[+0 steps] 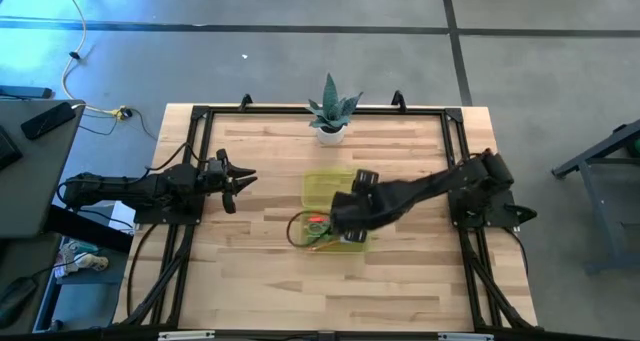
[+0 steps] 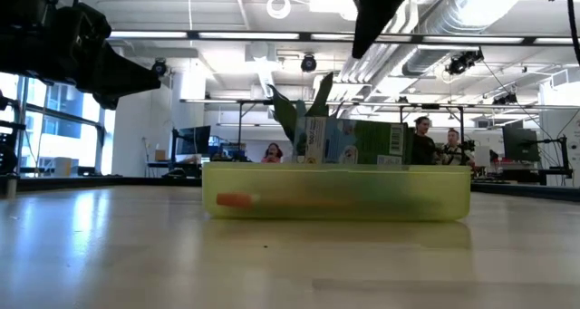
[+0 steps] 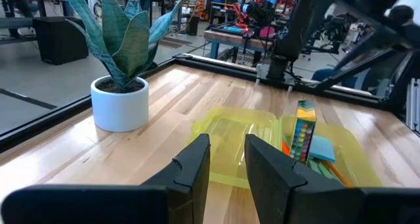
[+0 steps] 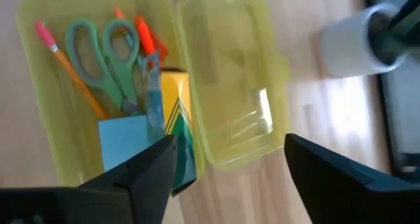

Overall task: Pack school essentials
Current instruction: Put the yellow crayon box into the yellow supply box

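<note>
A translucent yellow-green box (image 1: 340, 239) (image 4: 39, 99) lies mid-table, its hinged lid (image 4: 226, 79) (image 3: 236, 129) open flat beside it. Inside lie green-handled scissors (image 4: 108, 53), an orange pencil with a pink tip (image 4: 65, 66), orange-red pens (image 4: 146, 37) and a blue note pad (image 4: 121, 142). A green-yellow crayon box (image 4: 174, 99) (image 3: 305, 135) stands on end, poking above the rim (image 2: 349, 141). My right gripper (image 4: 230, 184) (image 1: 353, 204) hovers open above the box, touching nothing. My left gripper (image 3: 226, 161) (image 1: 240, 179) waits open to the table's left, pointing at the box.
A spiky green plant in a white pot (image 1: 331, 116) (image 3: 121, 102) stands near the table's far edge, just behind the open lid. A black frame rail (image 1: 190, 161) runs around the tabletop. Bare wood lies in front of the box toward the near edge.
</note>
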